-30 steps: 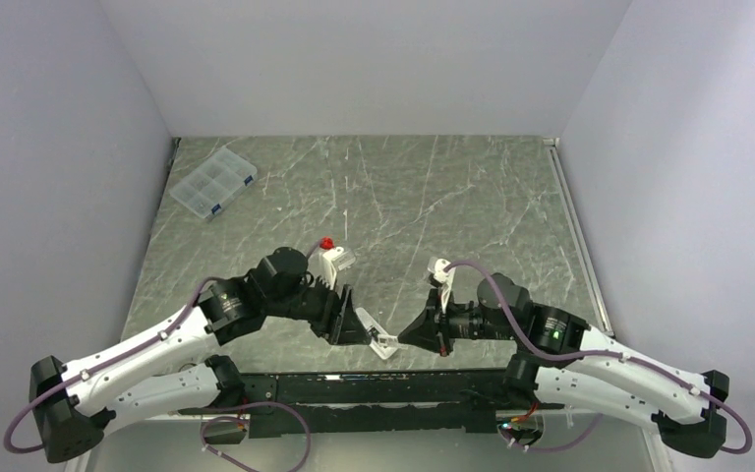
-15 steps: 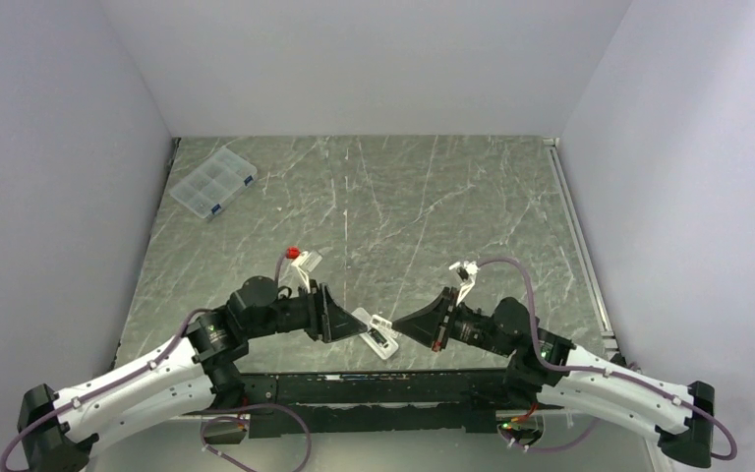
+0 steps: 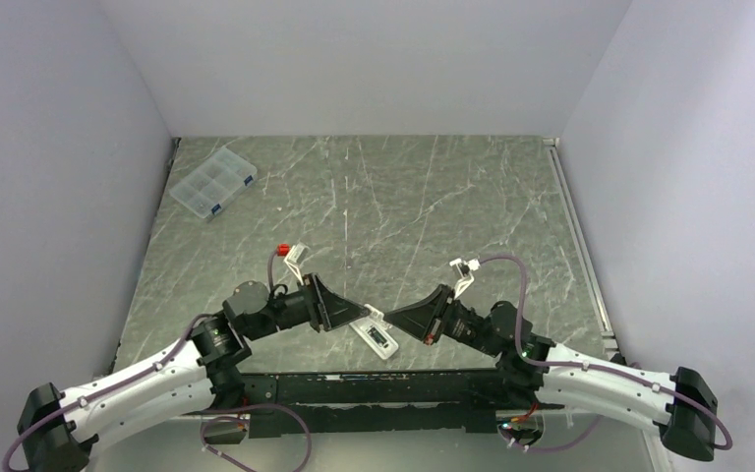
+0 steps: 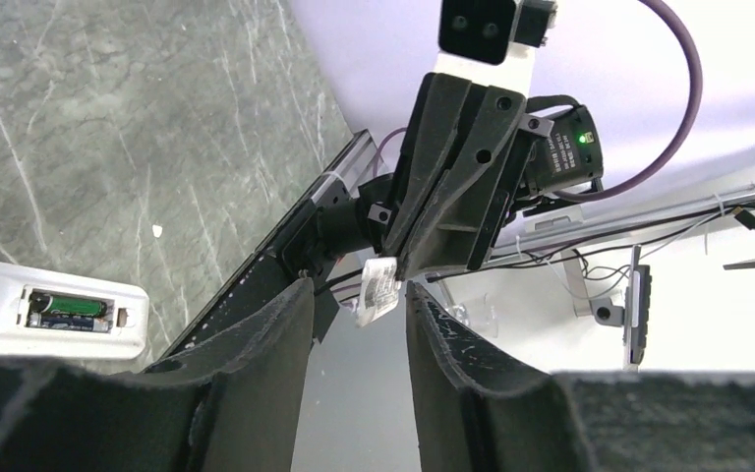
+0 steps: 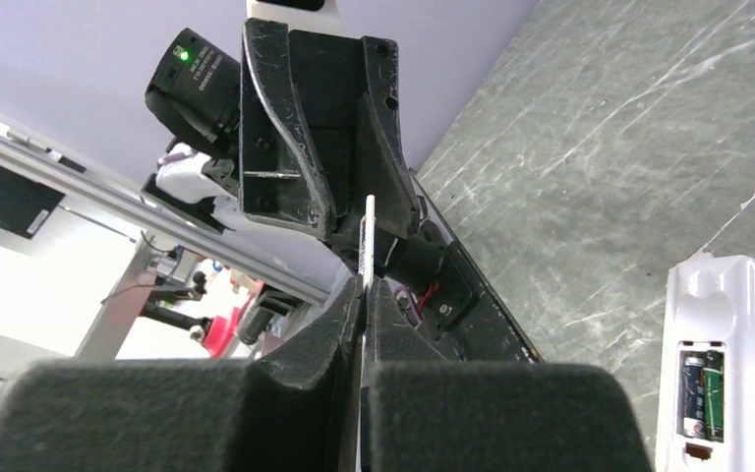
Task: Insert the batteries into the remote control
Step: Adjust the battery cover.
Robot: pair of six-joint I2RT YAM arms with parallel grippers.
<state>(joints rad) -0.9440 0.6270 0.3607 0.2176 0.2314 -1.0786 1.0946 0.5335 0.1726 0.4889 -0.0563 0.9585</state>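
The white remote control (image 3: 375, 337) lies back up on the table near the front edge. Two dark greenish batteries (image 5: 704, 393) sit side by side in its recess. They also show in the left wrist view (image 4: 69, 307), in the remote (image 4: 20, 324). My right gripper (image 5: 365, 285) is shut on the small white flat cover piece (image 5: 367, 236), held edge-on above the remote's far end. My left gripper (image 4: 356, 287) is partly open and empty, facing the right one, and the cover (image 4: 378, 290) hangs just beyond its fingertips. In the top view the grippers (image 3: 352, 313) (image 3: 395, 317) nearly meet.
A clear compartment box with blue clips (image 3: 213, 183) sits at the far left of the marbled table (image 3: 433, 197). The black rail (image 3: 374, 383) carrying the arm bases runs along the near edge, just in front of the remote.
The left gripper has moved slightly toward the far side of the table and is closing. The right gripper has moved the same way with the cover. The remote has stayed roughly in place.
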